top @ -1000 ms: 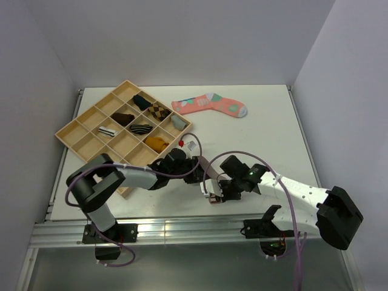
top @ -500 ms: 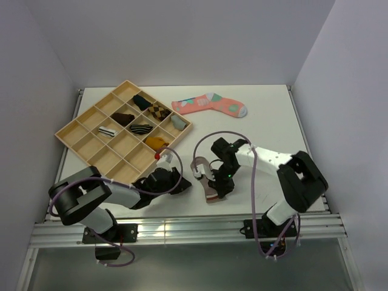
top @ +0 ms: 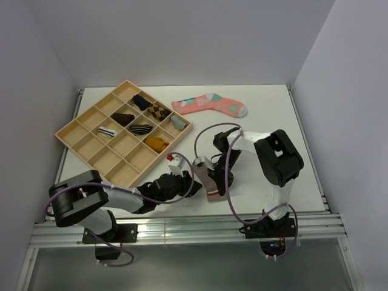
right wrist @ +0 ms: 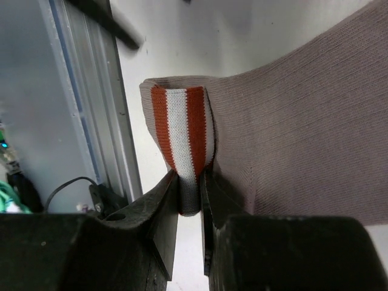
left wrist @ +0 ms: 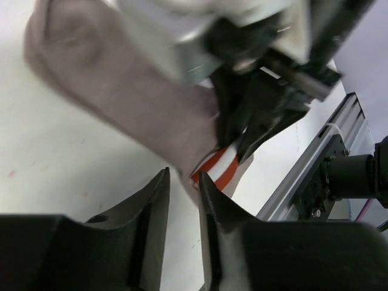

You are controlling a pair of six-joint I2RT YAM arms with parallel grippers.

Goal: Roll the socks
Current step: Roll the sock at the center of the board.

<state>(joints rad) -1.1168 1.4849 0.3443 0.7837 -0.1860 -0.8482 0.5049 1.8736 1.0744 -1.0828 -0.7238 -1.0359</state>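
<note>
A taupe-brown sock [top: 213, 193] lies near the table's front edge, also seen as ribbed fabric [right wrist: 303, 115] in the right wrist view. Its red-and-white striped cuff [right wrist: 182, 124] is folded over and stands up. My right gripper [right wrist: 189, 177] is shut on that cuff, and from above it [top: 214, 180] sits over the sock. My left gripper [top: 185, 182] is just left of the sock. In the left wrist view its jaws [left wrist: 183, 177] stand a narrow gap apart at the sock's edge [left wrist: 121, 103], bare table between them, with the striped cuff [left wrist: 219, 170] just beyond.
A wooden divided tray [top: 68, 130] holding several rolled socks stands at the back left. A coral-pink sock [top: 209, 104] lies flat at the back. The metal rail [top: 182, 227] of the table's front edge runs close to the cuff, also in the right wrist view [right wrist: 79, 91].
My left gripper has moved away left and come back, up against the sock's edge. The right arm has folded back over the sock and still holds the cuff.
</note>
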